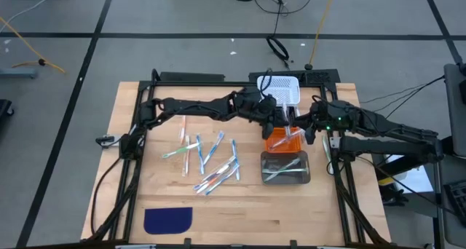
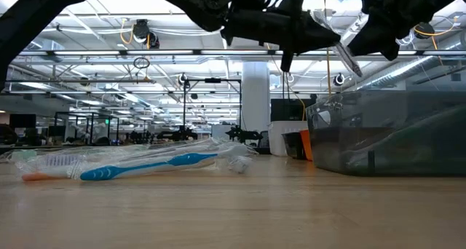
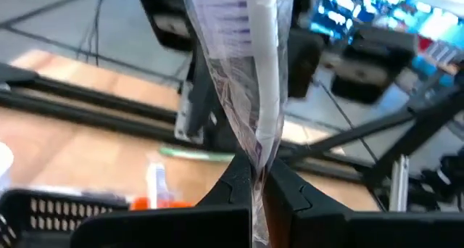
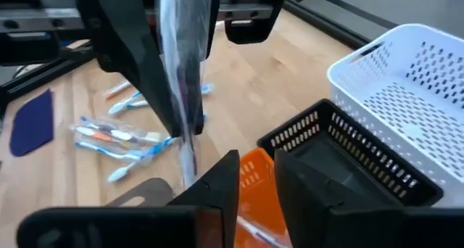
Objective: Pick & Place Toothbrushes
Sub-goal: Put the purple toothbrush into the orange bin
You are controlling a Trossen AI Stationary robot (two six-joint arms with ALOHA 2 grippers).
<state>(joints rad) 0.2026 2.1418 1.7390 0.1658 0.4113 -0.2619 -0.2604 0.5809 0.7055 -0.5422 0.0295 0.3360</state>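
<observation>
Toothbrushes point(image 1: 207, 161) are lying loose mid-tabletop point(image 1: 240, 220); left tool point(image 1: 285, 123) is pinching one wrapped toothbrush point(image 3: 250, 74) above the orange bin point(image 1: 282, 141), right tool point(image 1: 309, 127) is sitting just beside, fingers slightly parted.

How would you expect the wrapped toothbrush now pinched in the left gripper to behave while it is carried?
The wrapped toothbrush probably stays stiff: it stands straight above the shut left gripper. Its clear film looks crinkly and glossy, so it may slip. It seems light, held by a thin pinch.
</observation>
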